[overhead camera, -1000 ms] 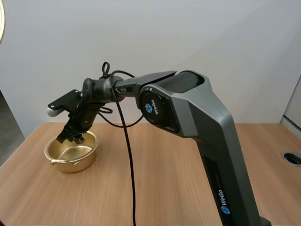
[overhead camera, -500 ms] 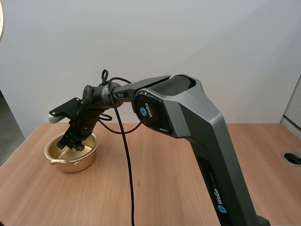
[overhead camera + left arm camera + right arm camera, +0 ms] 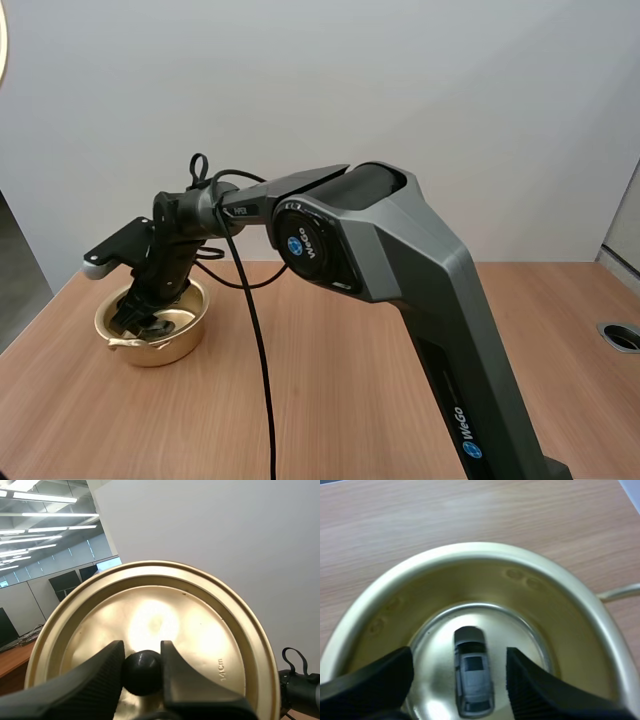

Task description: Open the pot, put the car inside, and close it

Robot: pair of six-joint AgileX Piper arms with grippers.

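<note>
The gold pot (image 3: 152, 338) stands uncovered at the table's left, and its rim (image 3: 485, 550) curves around my right gripper. A small grey toy car (image 3: 472, 677) lies on the pot's shiny bottom. My right gripper (image 3: 140, 312) reaches down into the pot; it (image 3: 459, 655) is open, with its fingers apart on either side of the car and not touching it. My left gripper (image 3: 141, 652) is shut on the black knob (image 3: 142, 672) of the gold lid (image 3: 200, 630), which it holds up in the air. The lid's edge (image 3: 3, 45) shows at the high view's upper left.
The wooden table (image 3: 350, 380) stretches to the right of the pot. A round grommet hole (image 3: 622, 336) sits near its right edge. My right arm (image 3: 400, 280) spans the middle of the table, and a white wall stands behind.
My right gripper has swung left and dropped lower into the pot. The pot has stayed in place.
</note>
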